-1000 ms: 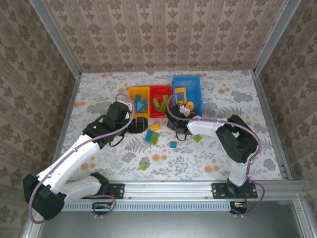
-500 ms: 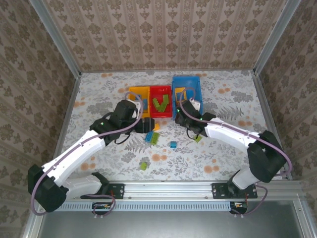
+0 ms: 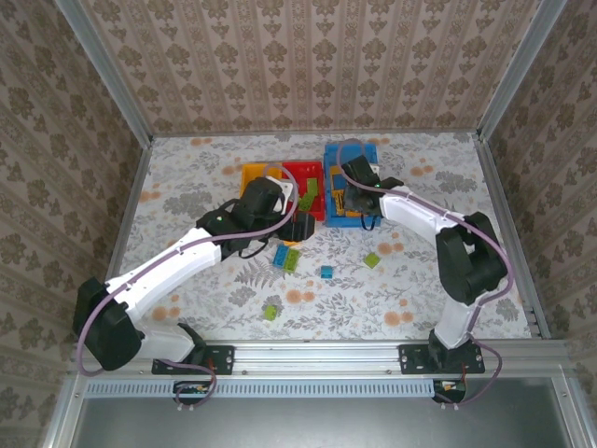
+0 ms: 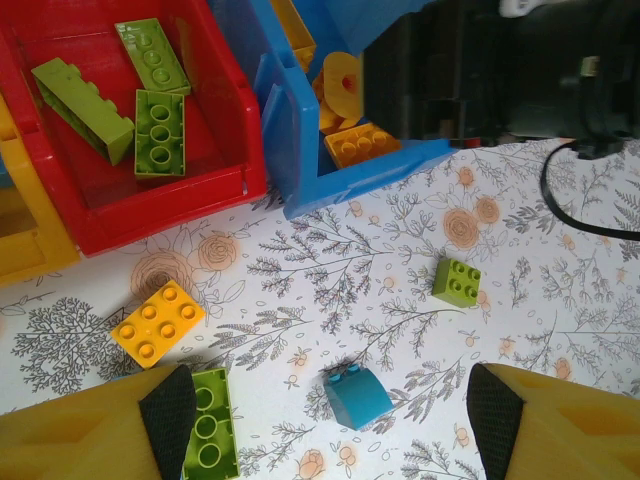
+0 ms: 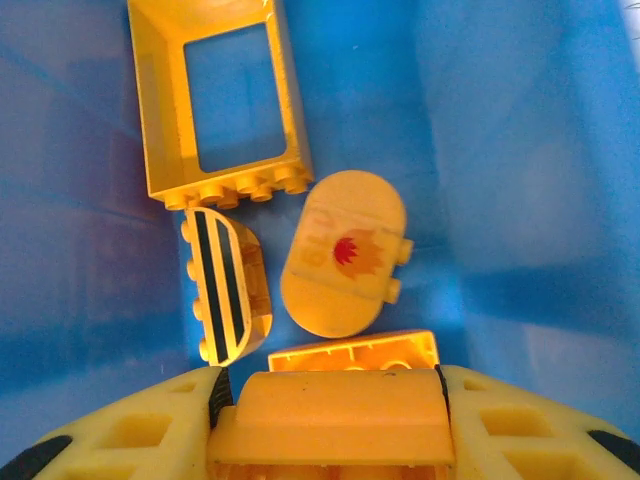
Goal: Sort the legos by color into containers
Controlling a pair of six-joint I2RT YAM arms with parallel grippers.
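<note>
Gripping rounded orange-yellow brick [image 5: 335,420] | right pincer [image 5: 330,392] | top seemingly smooth

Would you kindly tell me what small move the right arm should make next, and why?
Probably open the right fingers and release the yellow-orange brick: it is clamped between them directly over the blue bin, where the open frame and other yellow-orange pieces already lie, so it should drop among its own color.
</note>
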